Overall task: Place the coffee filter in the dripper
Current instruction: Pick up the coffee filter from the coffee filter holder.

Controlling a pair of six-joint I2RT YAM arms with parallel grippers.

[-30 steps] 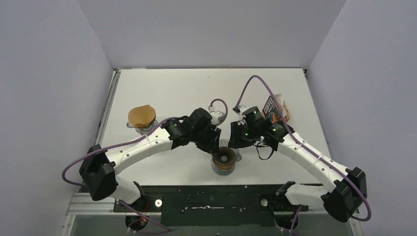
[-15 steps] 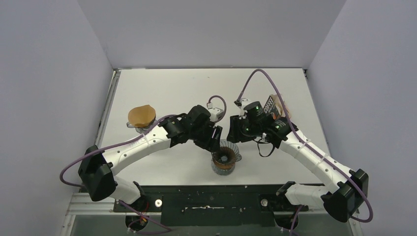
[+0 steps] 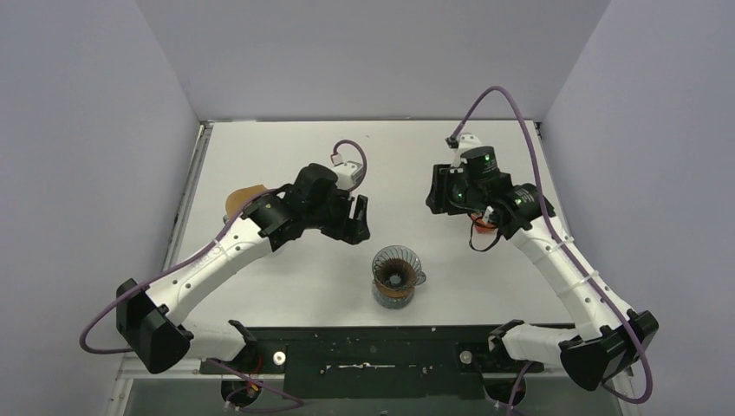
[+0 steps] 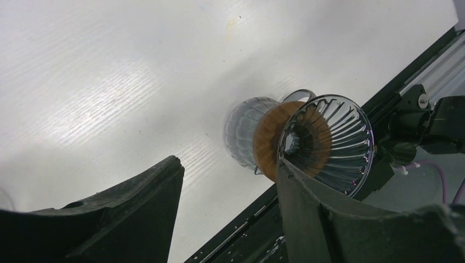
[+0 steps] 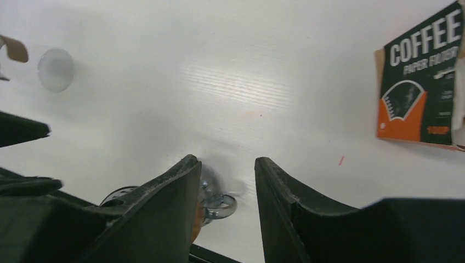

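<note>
Eyeballing the dripper (image 3: 399, 277): upright near the front edge of the surface (image 3: 286, 156), between both arms, and it looks bare inside.
Coffee filter: no white cone shows in any view. My guess is it's still in the filter box (image 5: 419, 82).
Left pincer (image 4: 227, 164): spread, holding nothing, clear of the dripper.
Right pincer (image 5: 225, 160): parted, empty too.
Risk: grabbing the tan cone (image 3: 236, 202) by mistake. Thin paper could also crumple or slip, and a bump could tip the dripper toward that edge.
</note>
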